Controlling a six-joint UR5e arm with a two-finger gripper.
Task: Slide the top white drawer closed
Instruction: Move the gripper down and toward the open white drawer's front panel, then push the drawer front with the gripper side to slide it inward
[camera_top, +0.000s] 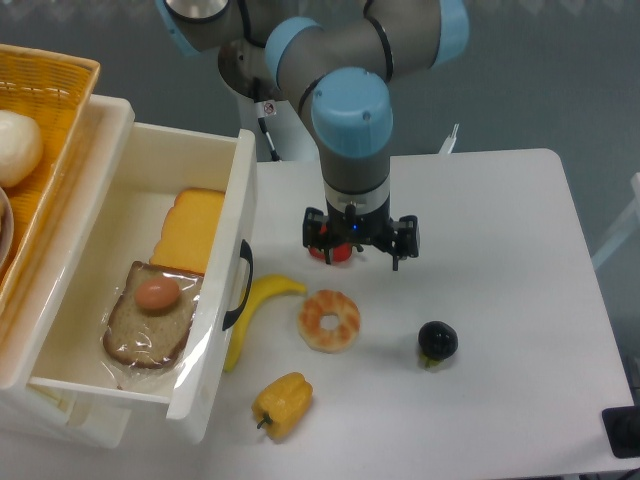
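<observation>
From the fixed camera, the top white drawer (226, 270) stands pulled well out on the left, its flat front panel with the curved black handle (240, 285) facing the table (500, 330). Inside it lie a slice of yellow toast (190, 230) toward the far end and a brown bread slice with an egg on it (148, 318) nearer. A yellow wicker basket (45, 120) sits at the far left with a white ball-like thing in it. The arm reaches down over the middle of the table, and the gripper (360, 245) hangs low with its jaws spread apart, holding nothing; a red pepper (335, 252) peeks out just under its left side, mostly hidden. Near the drawer front lies a banana (256, 305), to its right a ring-shaped donut (329, 320), further right a dark round fruit (437, 342), and nearest the camera a yellow pepper (282, 402)
</observation>
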